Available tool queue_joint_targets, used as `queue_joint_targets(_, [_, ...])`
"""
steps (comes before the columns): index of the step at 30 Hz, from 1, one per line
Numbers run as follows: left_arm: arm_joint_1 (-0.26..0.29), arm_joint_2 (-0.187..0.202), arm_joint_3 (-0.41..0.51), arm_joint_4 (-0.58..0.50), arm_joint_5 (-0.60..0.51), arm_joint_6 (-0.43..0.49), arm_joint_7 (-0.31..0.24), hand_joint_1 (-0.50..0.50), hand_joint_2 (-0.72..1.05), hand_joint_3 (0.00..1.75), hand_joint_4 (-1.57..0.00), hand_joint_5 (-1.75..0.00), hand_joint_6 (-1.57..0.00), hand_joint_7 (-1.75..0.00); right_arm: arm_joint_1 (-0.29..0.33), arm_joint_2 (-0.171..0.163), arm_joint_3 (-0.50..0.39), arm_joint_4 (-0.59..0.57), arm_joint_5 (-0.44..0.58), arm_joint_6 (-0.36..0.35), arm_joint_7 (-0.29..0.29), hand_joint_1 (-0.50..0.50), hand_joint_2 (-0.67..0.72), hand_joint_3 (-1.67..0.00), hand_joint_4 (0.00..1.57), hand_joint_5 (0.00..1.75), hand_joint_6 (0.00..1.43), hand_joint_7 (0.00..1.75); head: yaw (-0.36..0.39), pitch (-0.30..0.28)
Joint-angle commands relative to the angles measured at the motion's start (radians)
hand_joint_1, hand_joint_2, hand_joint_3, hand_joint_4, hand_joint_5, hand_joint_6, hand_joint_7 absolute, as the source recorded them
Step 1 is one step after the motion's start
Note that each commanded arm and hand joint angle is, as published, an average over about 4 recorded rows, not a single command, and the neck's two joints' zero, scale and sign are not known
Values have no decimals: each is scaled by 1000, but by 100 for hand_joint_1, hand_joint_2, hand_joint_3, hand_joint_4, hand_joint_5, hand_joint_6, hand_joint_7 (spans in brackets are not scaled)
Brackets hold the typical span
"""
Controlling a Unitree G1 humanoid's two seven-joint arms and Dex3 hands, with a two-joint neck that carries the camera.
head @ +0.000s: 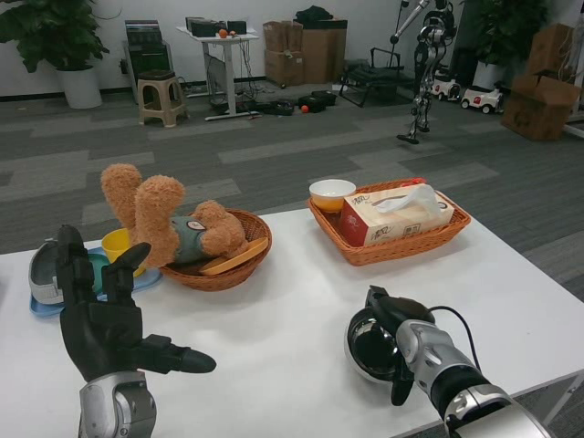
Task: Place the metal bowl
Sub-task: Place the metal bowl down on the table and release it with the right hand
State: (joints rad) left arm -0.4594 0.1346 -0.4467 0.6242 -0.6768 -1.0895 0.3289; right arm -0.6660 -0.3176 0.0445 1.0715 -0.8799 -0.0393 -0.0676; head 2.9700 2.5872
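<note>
There, the right hand [399, 330] has its fingers clasped over the metal bowl [370, 345], which is seen against the white tabletop [283, 319] near its front edge. The left hand [105, 324] hovers, fingers spread wide, holding nothing.

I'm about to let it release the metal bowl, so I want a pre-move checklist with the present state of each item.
1. Right hand grips the metal bowl at its rim: ok.
2. Bowl resting on the white table: cannot tell; its underside is hidden.
3. Bowl apart from the rectangular basket with the tissue box: ok.
4. Bowl apart from the round basket holding the teddy bear: ok.
5. Left hand holds nothing, fingers apart, away from the bowl: ok.
6. Bowl near the table's front edge: not ok if it slides.
</note>
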Motion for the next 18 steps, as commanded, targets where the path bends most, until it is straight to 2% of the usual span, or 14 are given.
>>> queue_joint_targets(1, [16, 7, 2, -3, 5, -7, -2, -46, -61, 0, -112, -133, 0, -7, 26, 3, -13, -6, 25, -4, 20, -34, 49, -20, 0, 22, 0, 164, -2, 1])
queue_joint_targets(3, [15, 7, 2, -2, 5, -7, -2, -46, -59, 0, -112, -133, 0, -7, 28, 3, -15, -6, 39, -6, 27, -39, 55, -12, 0, 5, 0, 155, -2, 1])
queue_joint_targets(5, [14, 7, 2, -1, 5, -7, -2, -46, -57, 0, -112, -133, 0, -7, 29, 2, -15, -5, 48, -7, 34, -41, 58, -8, 0, 0, 0, 143, -3, 1])
queue_joint_targets(8, [13, 7, 0, 1, 4, -7, -2, -46, -59, 0, -112, -133, 0, -7, 29, -1, -15, 0, 69, -14, 44, -42, 65, -8, 0, 0, 0, 115, -4, -1])
queue_joint_targets(11, [12, 7, 0, 2, 3, -7, -2, -46, -64, 0, -112, -133, 0, -7, 29, -2, -18, 2, 89, -23, 47, -42, 66, -6, 0, 0, 0, 73, -4, -4])
queue_joint_targets(14, [12, 7, 0, 2, 3, -7, -2, -46, -57, 0, -112, -133, 0, -7, 29, -3, -38, 3, 102, -34, 51, -44, 69, 0, 1, 0, 0, 24, -2, -4])
queue_joint_targets(15, [12, 7, 0, 2, 3, -7, -2, -46, -55, 0, -112, -133, 0, -7, 29, -3, -46, 3, 109, -41, 51, -45, 71, 0, 2, 0, 0, 14, -2, -4])
queue_joint_targets(16, [12, 7, 0, 2, 3, -7, -2, -46, -55, 0, -112, -133, 0, -7, 29, -3, -54, 4, 115, -48, 51, -46, 72, 0, 3, 0, 0, 7, -2, -4])
queue_joint_targets(18, [12, 7, 0, 2, 3, -7, -2, -46, -59, 0, -112, -133, 0, -7, 31, -3, -64, 3, 145, -66, 50, -46, 72, 0, 3, 0, 0, 3, -2, -3])
